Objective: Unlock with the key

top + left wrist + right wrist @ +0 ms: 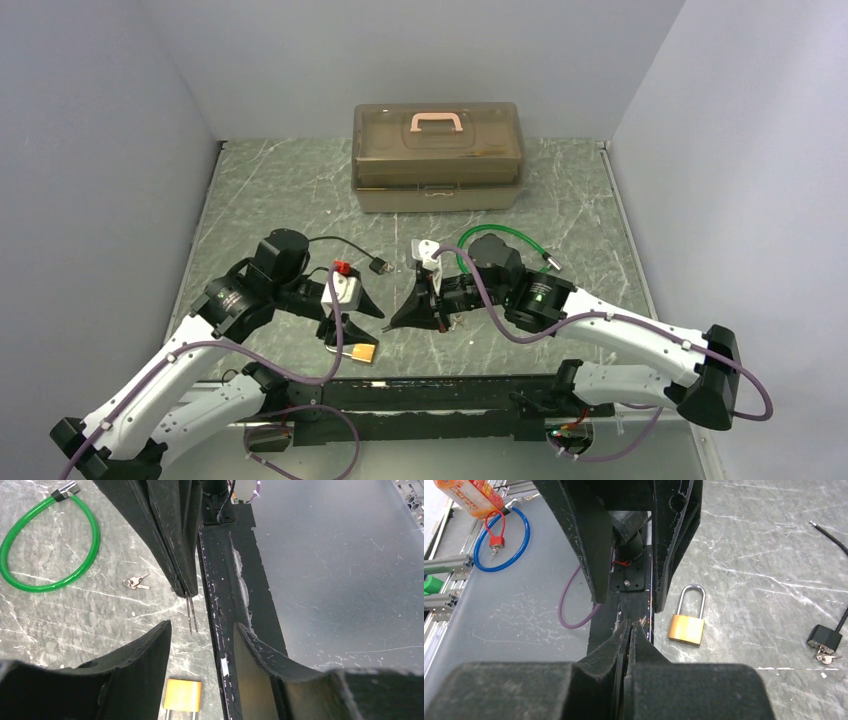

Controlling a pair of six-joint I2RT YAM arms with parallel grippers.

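The key (pixel 190 614) shows only as a thin sliver of metal poking out from the tips of the right gripper (pixel 631 626), whose fingers are pressed tight together on it. I take it to be the key, though it is seen edge-on and its shape is hard to make out. It hangs above the surface (pixel 300 190), well clear of the padlock.

The brass padlock lies flat at the near edge of the surface. Both legs of its shackle look seated in the body, so it appears locked. Its keyhole cannot be seen in any view.

As I judge it, the key is secured and everything else is left to do: lining the blade up with the keyhole, pushing it in, turning it and freeing the shackle. Nothing is steadying the padlock.

The right arm reaches in from the right, high above the padlock, its wrist turned so the closed fingertips point toward the lock. The left gripper (pixel 202 625) hovers well above the padlock with its fingers spread and nothing between them, facing the right fingertips.

Further from the padlock lie a green cable lock (pixel 50 545) and a pair of spare keys (pixel 136 582). A toolbox (pixel 437 155) stands well beyond it at the back.
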